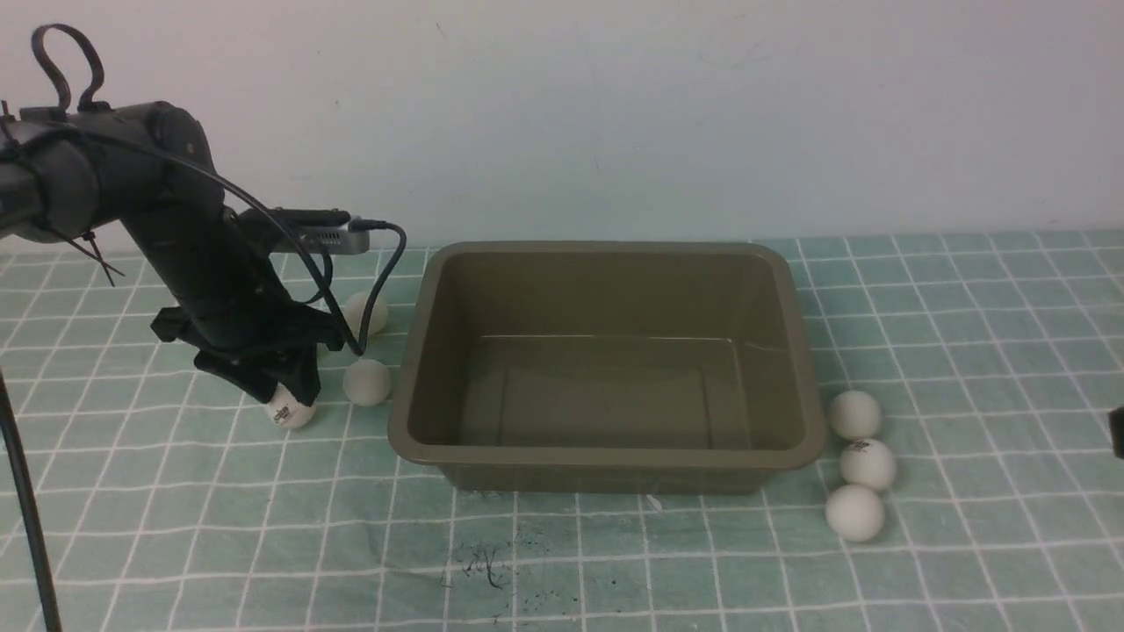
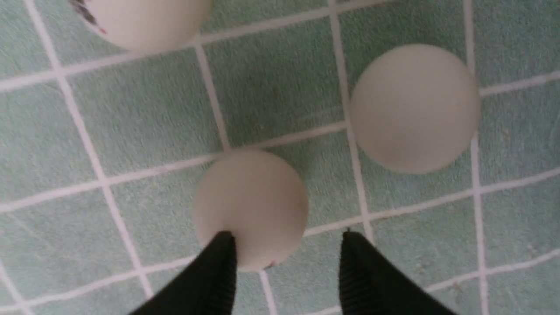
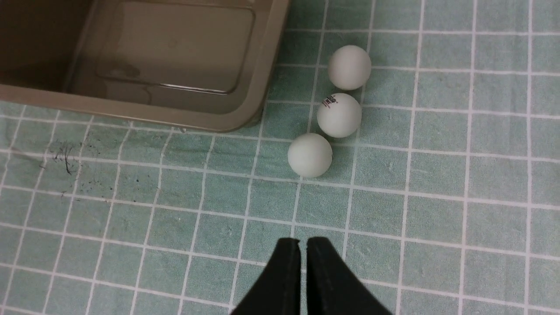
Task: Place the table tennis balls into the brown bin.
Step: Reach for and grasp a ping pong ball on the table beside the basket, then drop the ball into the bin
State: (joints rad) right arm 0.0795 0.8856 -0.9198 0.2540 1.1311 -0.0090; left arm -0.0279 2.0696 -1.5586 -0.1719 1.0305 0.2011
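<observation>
The left end effector (image 2: 284,258) points down, jaws spread; the right end effector (image 3: 303,247) is closed.

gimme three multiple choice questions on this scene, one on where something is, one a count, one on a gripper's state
1. Three balls lie in a line. Where are they, relative to the bin?
A inside it
B on the cloth to its right
C behind it

2. How many balls are inside the bin?
A none
B two
C three

3. The right gripper is:
A wide open
B shut on a ball
C shut, holding nothing

Answers:
1 B, the front view shows them on the checked cloth beside the bin's right wall.
2 A, the bin's floor is bare.
3 C, the right wrist view shows the jaws closed together with nothing between them.
</observation>
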